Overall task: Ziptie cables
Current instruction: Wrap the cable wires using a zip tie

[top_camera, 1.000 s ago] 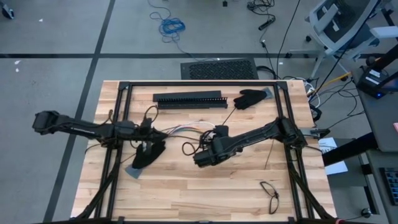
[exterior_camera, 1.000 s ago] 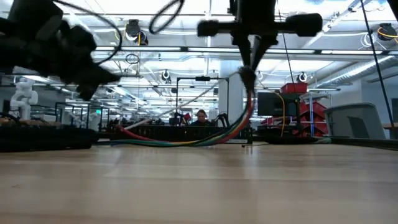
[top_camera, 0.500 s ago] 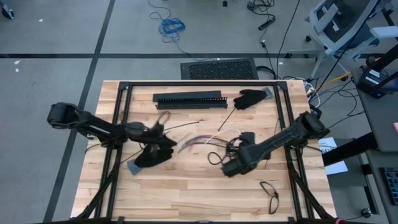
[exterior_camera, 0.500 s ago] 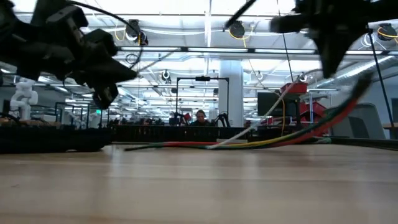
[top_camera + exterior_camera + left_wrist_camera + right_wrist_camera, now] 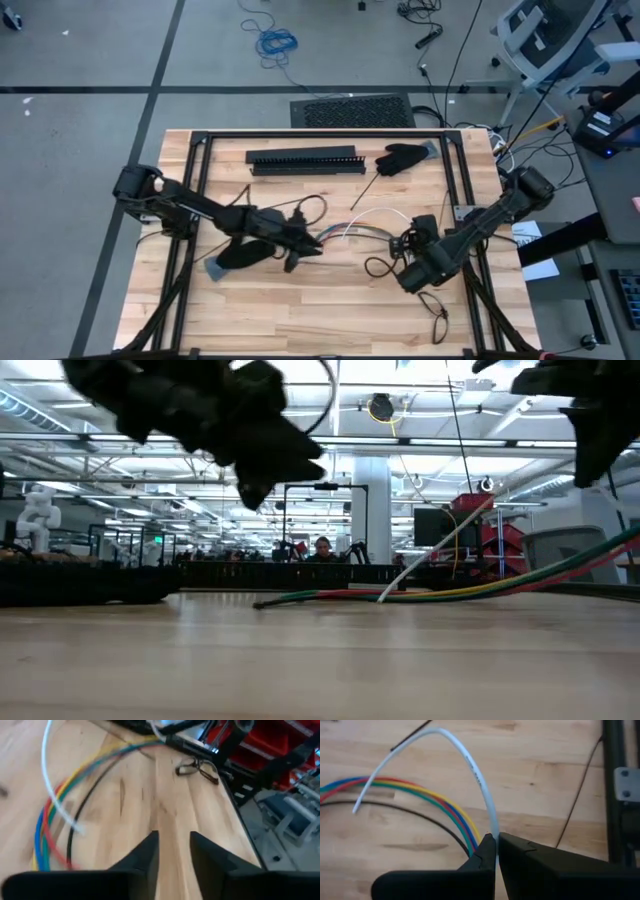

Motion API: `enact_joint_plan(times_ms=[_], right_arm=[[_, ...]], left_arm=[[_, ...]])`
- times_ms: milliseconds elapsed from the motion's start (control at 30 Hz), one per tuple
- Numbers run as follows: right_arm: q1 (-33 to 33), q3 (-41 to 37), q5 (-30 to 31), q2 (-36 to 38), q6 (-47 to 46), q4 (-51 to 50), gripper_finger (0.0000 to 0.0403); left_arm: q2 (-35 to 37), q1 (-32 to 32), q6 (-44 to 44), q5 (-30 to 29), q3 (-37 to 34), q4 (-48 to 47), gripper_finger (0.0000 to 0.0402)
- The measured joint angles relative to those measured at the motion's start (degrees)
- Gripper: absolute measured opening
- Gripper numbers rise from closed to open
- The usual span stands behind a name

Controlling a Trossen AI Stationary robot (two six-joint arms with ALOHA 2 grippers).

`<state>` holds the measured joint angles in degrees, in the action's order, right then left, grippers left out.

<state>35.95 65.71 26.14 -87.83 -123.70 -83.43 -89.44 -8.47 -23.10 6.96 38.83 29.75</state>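
Now that the left gripper (image 5: 172, 851) has let go, its fingers slightly parted over bare bench (image 5: 300, 310), the cables (image 5: 350, 228) trail across mid-bench, dragged rightward by the right gripper (image 5: 496, 851), fingers pinched on their ends; the bundle lies unrestrained, untied.

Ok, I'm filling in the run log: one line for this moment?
right gripper: shut on cables, lifting one end | left gripper: slightly open, empty, above table | no ziptie fitted yet

The cables (image 5: 352, 226) are spread between the left gripper (image 5: 303, 247) and the right gripper (image 5: 408, 243), below the slotted bar (image 5: 305, 160).
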Motion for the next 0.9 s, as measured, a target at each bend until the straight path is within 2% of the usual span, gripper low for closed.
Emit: enact_joint_plan(times_ms=[133, 267, 367, 500, 633, 700, 767, 900], right_arm=[[2.00, -2.42, -0.66, 1.02, -0.13, 2.72, 0.0000], [2.47, -2.69, -0.74, 1.07, -0.13, 2.90, 0.0000], [2.44, -2.69, -0.13, 1.09, -0.12, 2.91, 0.0000], [2.05, -2.69, 0.75, 1.11, -0.08, 2.88, 0.0000], [1.96, -2.69, 0.86, 1.11, -0.02, 2.99, 0.0000], [1.98, -2.69, 0.85, 1.09, -0.02, 3.43, 0.0000], [1.95, -2.69, 0.84, 1.09, -0.06, 4.01, 0.0000], [-0.46, -2.69, 2.64, 0.81, 0.88, 10.00, 0.0000]], left_arm=[[-1.16, 0.20, 5.37, 0.06, 6.18, -15.43, 0.0153], [0.02, 0.53, 12.54, 1.76, 9.22, -31.99, 0.0159], [0.83, 0.35, 14.83, 2.36, 9.69, -39.45, 0.0159], [1.20, -0.87, 19.43, 1.32, 9.79, -41.59, 0.0159], [0.28, -2.15, 26.02, -2.49, 9.81, -41.38, 0.0160], [-0.74, -2.15, 25.29, -2.64, 9.81, -41.27, 0.0160], [-1.61, -1.77, 20.98, -2.52, 9.81, -41.86, 0.0160], [-1.79, -1.13, 19.07, -2.72, 9.50, -46.00, 0.0160]])
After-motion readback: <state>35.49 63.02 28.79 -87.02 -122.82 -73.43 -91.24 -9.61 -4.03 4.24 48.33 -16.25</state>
